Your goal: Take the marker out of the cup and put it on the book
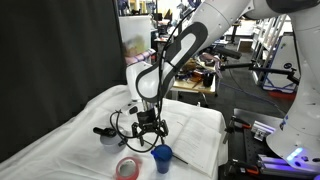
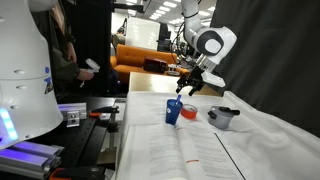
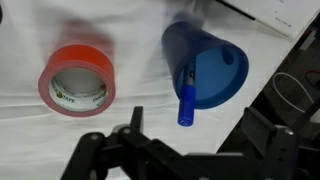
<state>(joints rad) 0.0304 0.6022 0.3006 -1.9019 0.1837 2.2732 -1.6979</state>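
The wrist view looks down into the blue cup (image 3: 222,58), which stands on a white cloth. The blue marker (image 3: 186,102) leans out of it, and its end pokes past the rim toward me. My gripper (image 3: 195,135) hangs open above them, its two black fingers (image 3: 135,122) spread either side of the marker end and touching nothing. In both exterior views the gripper (image 1: 150,128) (image 2: 190,88) hovers just over the cup (image 1: 162,157) (image 2: 174,112). The open book (image 2: 190,150), with its white pages, lies flat on the table beside the cup.
A pink-red tape ring (image 3: 78,80) (image 1: 127,167) (image 2: 189,115) lies close beside the cup. A grey round pot with a black top (image 1: 108,135) (image 2: 222,117) stands a little further off. A dark curtain backs the table, and lab equipment stands around it.
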